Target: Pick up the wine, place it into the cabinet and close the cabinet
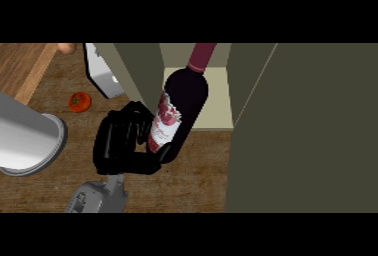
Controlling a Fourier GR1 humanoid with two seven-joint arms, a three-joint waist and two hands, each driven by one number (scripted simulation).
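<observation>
Wood-grained counter (184, 180) spreads under everything, and an olive cabinet (303, 130) stands on it, its door swung open toward the viewer and its pale shelf floor visible inside. One hand (125, 142), entering from the lower edge on the view's left side, has its black fingers curled round the lower body of the wine bottle (181, 107), the thumb hooked under near the base. Which arm this is cannot be settled from the frame alone; by position it reads as the left, and no other hand shows.

The bottle leans forward of the hand, its neck pointing into the cabinet opening and its labelled body just over the shelf's front edge. Gripping low probably leaves the neck free to enter first.

Behind and to the outer side of the hand sit a red tomato (80, 101), a grey metal pot (26, 137) and a pale grey object (102, 75) beside the cabinet wall, all apart from the fingers. The bottle is not yet resting inside, and the door still awaits closing.
</observation>
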